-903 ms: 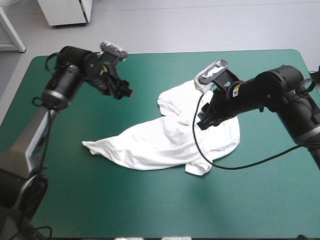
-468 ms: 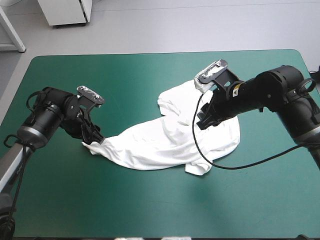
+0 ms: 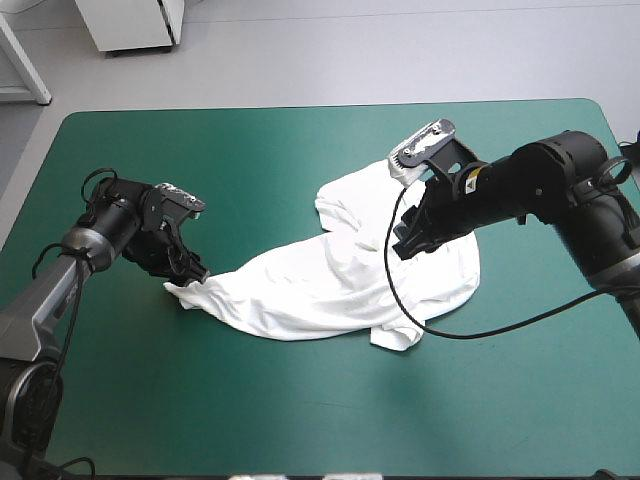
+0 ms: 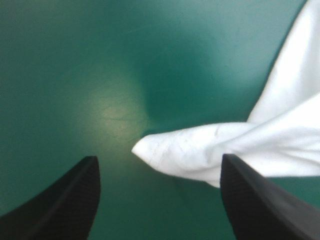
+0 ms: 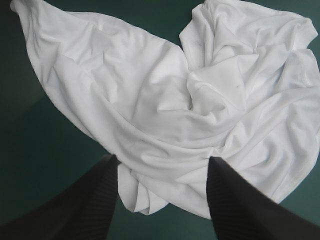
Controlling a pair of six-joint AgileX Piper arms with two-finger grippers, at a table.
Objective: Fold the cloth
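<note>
Now we are holding the left claw (image 3: 192, 276) wide astride the T-shirt corner (image 3: 176, 290) to pinch it, the right claw (image 3: 408, 241) wide above.

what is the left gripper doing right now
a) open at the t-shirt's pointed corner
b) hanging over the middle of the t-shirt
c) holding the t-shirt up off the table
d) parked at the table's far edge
A: in the left wrist view the left gripper has its black fingers standing apart, and the pointed corner of the T-shirt lies on the teal-green cover between them.
</note>
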